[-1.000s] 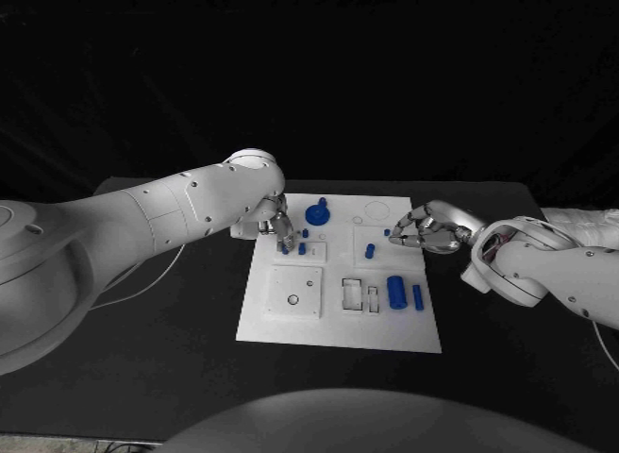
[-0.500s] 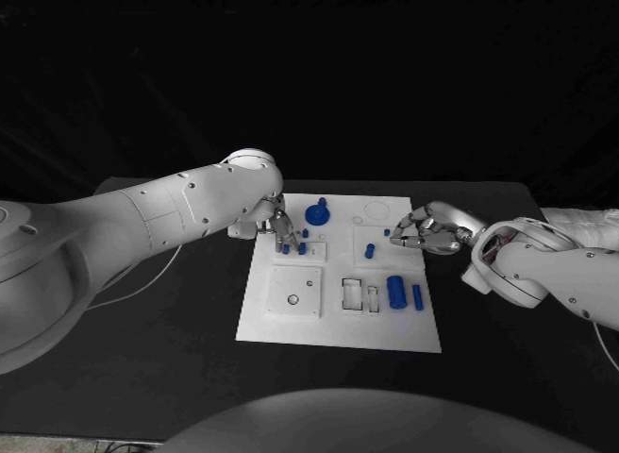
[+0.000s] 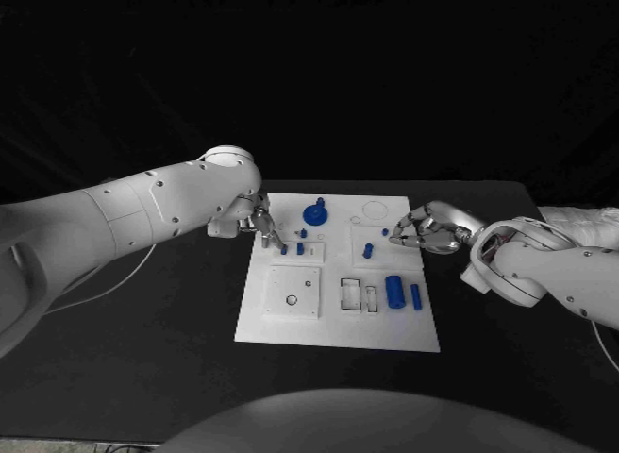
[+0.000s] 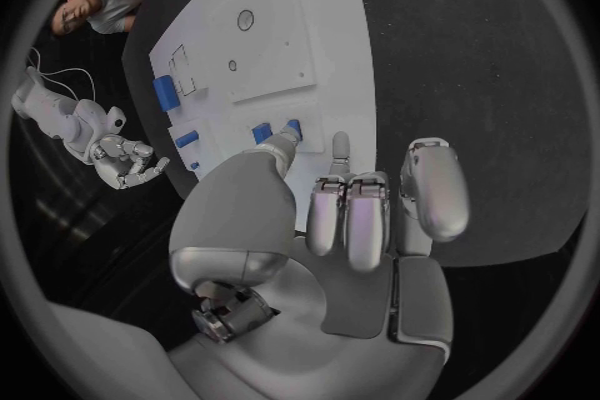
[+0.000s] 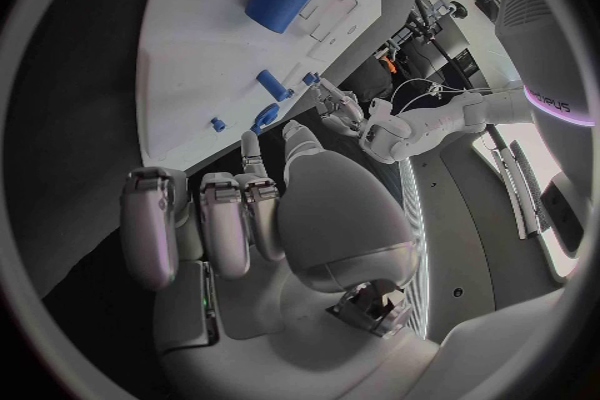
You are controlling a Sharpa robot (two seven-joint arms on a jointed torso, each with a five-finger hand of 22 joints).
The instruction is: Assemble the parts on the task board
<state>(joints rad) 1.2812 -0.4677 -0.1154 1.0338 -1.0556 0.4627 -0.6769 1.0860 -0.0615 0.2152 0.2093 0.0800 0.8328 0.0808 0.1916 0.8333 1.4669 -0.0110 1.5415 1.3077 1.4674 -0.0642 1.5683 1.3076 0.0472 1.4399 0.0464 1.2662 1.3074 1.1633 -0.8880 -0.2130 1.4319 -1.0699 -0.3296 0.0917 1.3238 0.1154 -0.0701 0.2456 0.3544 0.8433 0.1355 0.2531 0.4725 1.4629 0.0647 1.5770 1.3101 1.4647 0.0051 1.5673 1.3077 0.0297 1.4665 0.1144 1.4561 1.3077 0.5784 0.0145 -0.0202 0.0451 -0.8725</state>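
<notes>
Parts, small and blue, lie scattered over the white task board [image 3: 276,326], which sits in the middle of the black table [image 3: 146,368]. From the head camera a round blue piece [image 3: 316,213] sits near the board's far edge, a thick cylinder [image 3: 394,288] and a slimmer bar [image 3: 416,296] lie side by side toward its right side, and two short pegs [image 3: 292,249] stand by its left edge. The left hand [image 3: 263,227] hangs over that left edge, just beside the pegs; its wrist camera shows the fingers [image 4: 356,215] loosely curled and holding nothing, fingertips close to the pegs. The right hand [image 3: 421,229] hovers at the board's right edge, near a lone peg [image 3: 368,251]; whether it grasps anything I cannot tell, though its wrist camera shows curled fingers [image 5: 206,220]
</notes>
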